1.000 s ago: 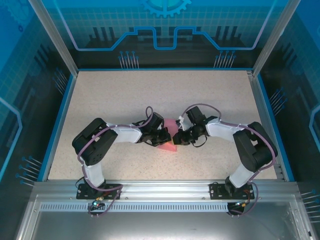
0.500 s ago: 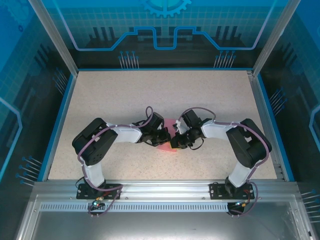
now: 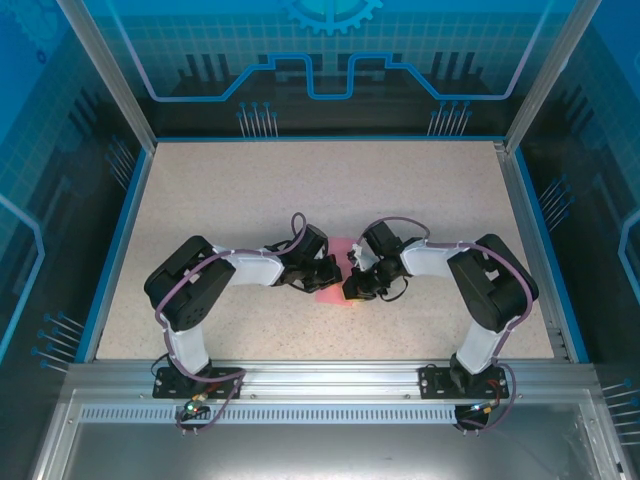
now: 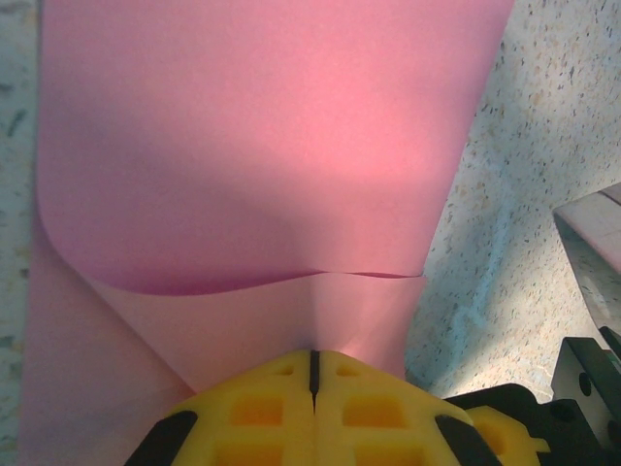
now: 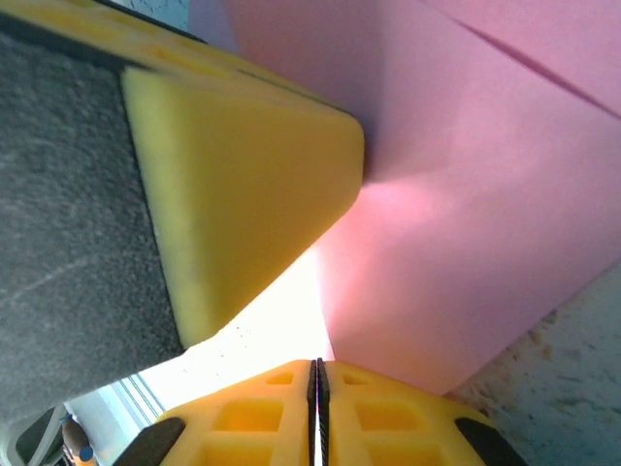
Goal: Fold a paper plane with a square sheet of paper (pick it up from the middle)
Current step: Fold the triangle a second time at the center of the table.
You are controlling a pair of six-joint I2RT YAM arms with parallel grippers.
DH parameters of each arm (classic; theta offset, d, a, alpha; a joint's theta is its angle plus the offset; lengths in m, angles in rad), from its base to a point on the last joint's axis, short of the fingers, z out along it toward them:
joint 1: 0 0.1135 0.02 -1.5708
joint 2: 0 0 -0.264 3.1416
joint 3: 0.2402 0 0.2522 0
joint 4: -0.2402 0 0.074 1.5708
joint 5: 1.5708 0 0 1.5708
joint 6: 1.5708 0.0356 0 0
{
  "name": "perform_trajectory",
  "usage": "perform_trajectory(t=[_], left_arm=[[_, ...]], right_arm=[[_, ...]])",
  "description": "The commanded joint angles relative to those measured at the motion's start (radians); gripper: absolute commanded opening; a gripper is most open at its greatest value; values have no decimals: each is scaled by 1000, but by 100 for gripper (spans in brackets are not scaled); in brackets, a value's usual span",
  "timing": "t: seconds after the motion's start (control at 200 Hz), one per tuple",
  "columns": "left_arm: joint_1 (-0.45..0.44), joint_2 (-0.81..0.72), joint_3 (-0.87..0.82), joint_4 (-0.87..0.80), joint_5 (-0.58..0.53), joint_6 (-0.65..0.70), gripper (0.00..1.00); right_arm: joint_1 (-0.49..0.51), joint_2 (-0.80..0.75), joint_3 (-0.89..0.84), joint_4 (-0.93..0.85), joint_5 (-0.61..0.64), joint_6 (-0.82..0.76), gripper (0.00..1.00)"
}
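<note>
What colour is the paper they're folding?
Pink; the square sheet of paper shows best in the left wrist view.

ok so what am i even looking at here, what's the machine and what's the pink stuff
It is a pair of small robot arms bolted to the near edge of a speckled table. The wide picture looks down from above and behind them, with the left arm and the right arm reaching toward each other in the middle. The two close-ups come from a camera on each wrist; the yellow blocks at the bottom of each are that arm's own jaws. The pink stuff is a square sheet of paper, partly folded, with one flap curling over. The left jaws are shut and seem to pinch the paper; the right jaws are slightly open.
</note>
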Motion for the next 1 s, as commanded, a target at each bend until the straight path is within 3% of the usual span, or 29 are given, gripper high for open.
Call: perform_trajectory(t=[0.0,0.555,0.8,0.99], left_arm=[[-10,16,-26,-39,-25,-9,0],[-9,17,-26,-44,-30,-12,0],[-10,18,-27,-40,-34,-15,0],[-10,13,-29,-36,-33,-17,0]], right_arm=[[-6,6,-21,-39,11,-17,12],[-18,-50,-62,-63,-11,-1,12],[-19,14,-86,-91,46,3,10],[-24,-119,-97,-101,45,17,10]])
